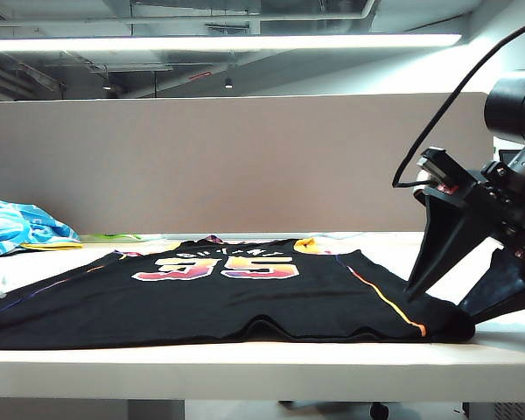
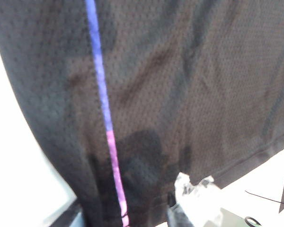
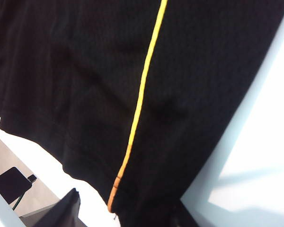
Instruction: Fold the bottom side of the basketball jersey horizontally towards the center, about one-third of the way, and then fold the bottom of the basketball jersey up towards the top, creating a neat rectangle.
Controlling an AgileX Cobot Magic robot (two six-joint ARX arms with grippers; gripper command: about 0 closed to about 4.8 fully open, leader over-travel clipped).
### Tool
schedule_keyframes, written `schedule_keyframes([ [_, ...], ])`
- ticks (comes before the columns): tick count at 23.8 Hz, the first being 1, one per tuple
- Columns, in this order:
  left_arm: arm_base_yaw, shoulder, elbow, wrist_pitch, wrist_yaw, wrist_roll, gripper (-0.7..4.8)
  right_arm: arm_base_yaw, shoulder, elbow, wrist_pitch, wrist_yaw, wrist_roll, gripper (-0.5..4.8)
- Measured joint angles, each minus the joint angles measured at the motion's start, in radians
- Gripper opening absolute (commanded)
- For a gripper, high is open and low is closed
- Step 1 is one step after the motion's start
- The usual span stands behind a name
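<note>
I am viewing the basketball jersey (image 1: 245,293) lying flat on the white desk (image 1: 262,367), its long axis running from the near hem back to the collar and its number 35 (image 1: 219,269) facing up, toward the beige partition (image 1: 236,162). Its near hem is sitting just back from the desk's front edge, leaving a bare strip; more bare desk is showing to the right. I am seeing the right hand (image 1: 442,297) at the jersey's right corner, beside the yellow-orange side stripe (image 3: 142,94); its two dark fingers (image 3: 61,213) are standing apart around the hem corner in the right wrist view, but I cannot tell whether they are gripping cloth. The left hand (image 2: 180,215) is showing only as a blurred part at the hem by the blue-to-pink stripe (image 2: 104,118); it is about half open. A light blue striped cloth (image 1: 22,226) is lying at the far left, well apart.
</note>
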Motion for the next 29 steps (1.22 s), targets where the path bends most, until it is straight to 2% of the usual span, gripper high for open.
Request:
schedule_keyframes([
  [4,0.000,0.006,0.000,0.003,0.002,0.000,2.15,0.000,0.000,0.000,0.000,0.008,0.007,2.29],
  [8,-0.013,0.037,0.001,0.013,0.035,0.000,2.12,0.002,0.000,0.000,0.000,0.024,0.010,2.28],
  [9,-0.013,0.039,0.001,0.014,0.042,0.000,2.03,0.002,0.000,0.000,0.000,0.024,0.010,2.07],
  [10,-0.013,0.039,0.001,0.014,0.041,0.000,1.15,0.002,0.000,0.000,0.000,0.024,0.010,1.32],
  [12,-0.013,0.043,0.001,0.014,0.023,0.001,-0.06,0.002,0.002,-0.001,-0.002,0.045,0.010,0.04],
  [13,-0.013,0.051,-0.001,0.013,0.014,0.000,-0.06,0.001,0.008,-0.005,-0.005,0.055,0.010,-0.07],
  [18,-0.015,0.039,-0.002,-0.009,0.011,0.020,-0.06,0.003,0.004,-0.005,-0.029,0.036,0.004,-0.06],
  [19,-0.018,0.009,-0.010,-0.041,-0.022,0.021,-0.06,0.003,-0.010,-0.010,-0.066,0.015,0.000,-0.06],
  [21,-0.035,-0.105,-0.024,-0.128,-0.147,0.023,-0.06,0.004,-0.068,-0.015,-0.146,0.001,-0.006,-0.06],
  [24,-0.074,-0.292,-0.022,-0.230,-0.234,0.023,-0.06,0.004,-0.223,-0.014,-0.232,-0.002,-0.009,-0.06],
  [29,-0.076,-0.441,-0.016,-0.361,-0.225,0.024,-0.06,0.005,-0.467,-0.013,-0.414,-0.005,-0.009,-0.06],
])
